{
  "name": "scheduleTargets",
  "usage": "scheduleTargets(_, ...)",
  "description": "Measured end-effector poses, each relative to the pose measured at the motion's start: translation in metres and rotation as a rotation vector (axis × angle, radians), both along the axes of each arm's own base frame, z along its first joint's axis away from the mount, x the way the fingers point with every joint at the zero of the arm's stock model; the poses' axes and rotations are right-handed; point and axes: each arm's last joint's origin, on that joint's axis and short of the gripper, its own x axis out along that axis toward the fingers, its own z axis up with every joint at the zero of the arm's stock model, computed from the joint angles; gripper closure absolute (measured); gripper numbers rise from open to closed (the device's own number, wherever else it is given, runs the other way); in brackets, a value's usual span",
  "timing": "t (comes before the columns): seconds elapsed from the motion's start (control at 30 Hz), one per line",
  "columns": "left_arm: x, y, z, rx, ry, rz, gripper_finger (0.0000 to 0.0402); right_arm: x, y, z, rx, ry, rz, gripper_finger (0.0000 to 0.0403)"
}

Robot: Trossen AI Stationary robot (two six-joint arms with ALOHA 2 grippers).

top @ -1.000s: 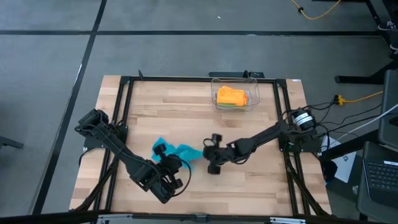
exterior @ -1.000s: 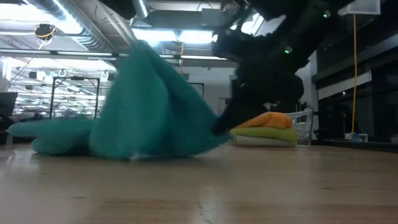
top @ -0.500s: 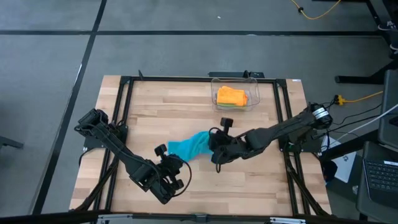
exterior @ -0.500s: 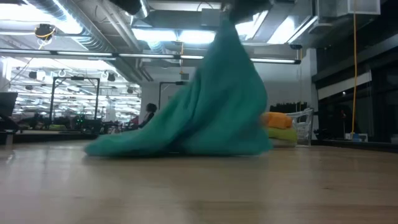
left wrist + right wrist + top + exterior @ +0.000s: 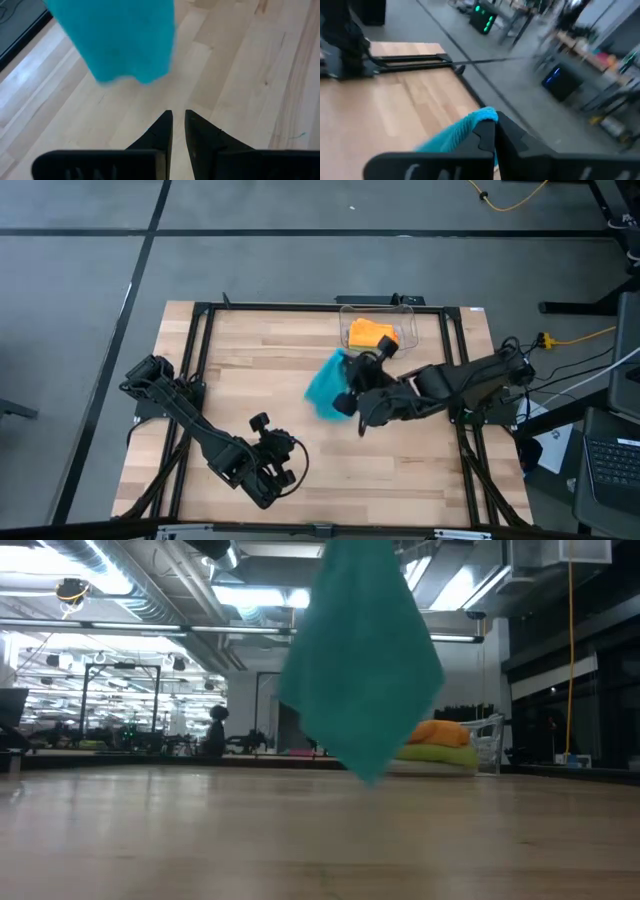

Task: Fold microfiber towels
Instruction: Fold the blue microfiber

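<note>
Left pincer (image 5: 283, 471) waits well above the near left of the worktop (image 5: 250, 370), fingers (image 5: 161, 131) a narrow slit apart with nothing between them. Right of it, past the middle, the teal towel (image 5: 327, 385) hangs clear of the wood, pinched by one edge in the right pincer (image 5: 350, 402), whose fingers are clamped tight on the cloth. Beyond, at the far edge, the bin (image 5: 408, 345) holds an orange towel (image 5: 371, 333) lying on a green one (image 5: 437, 753).

To do this step well, I judge the hanging towel should be lowered slowly so its free edge touches first, then dragged flat; the left pincer could take the loose corner to keep it square.
</note>
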Motion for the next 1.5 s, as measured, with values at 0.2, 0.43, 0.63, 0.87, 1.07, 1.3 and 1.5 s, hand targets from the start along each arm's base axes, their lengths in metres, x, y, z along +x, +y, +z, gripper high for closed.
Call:
scheduleTargets(0.2, 0.0, 0.0, 0.0, 0.001, 0.001, 0.0, 0.036, -0.005, -0.004, 0.012, 0.151, -0.045, 0.017, 0.0402)
scheduleTargets(0.43, 0.0, 0.0, 0.0, 0.033, 0.025, -0.035, 0.036, -0.002, 0.014, 0.005, 0.259, 0.329, 0.786, 0.04)
scheduleTargets(0.63, 0.001, 0.0, -0.001, 0.051, 0.038, -0.052, 0.036, 0.001, 0.024, 0.009, 0.183, 0.313, 1.048, 0.04)
scheduleTargets(0.87, 0.001, 0.0, -0.001, 0.05, 0.037, -0.051, 0.036, 0.014, 0.002, 0.031, 0.114, -0.082, 0.34, 0.04)
scheduleTargets(1.07, 0.001, -0.001, -0.001, 0.041, 0.035, -0.049, 0.036, -0.01, -0.026, 0.02, 0.18, -0.124, -0.135, 0.04)
scheduleTargets(1.3, 0.001, 0.0, -0.002, 0.034, 0.039, -0.049, 0.036, 0.007, -0.031, -0.003, 0.44, 0.011, -0.029, 0.04)
scheduleTargets(1.5, 0.007, 0.005, 0.0, 0.055, -0.009, -0.014, 0.036, 0.029, -0.032, -0.008, 0.515, 0.031, 0.135, 0.0399)
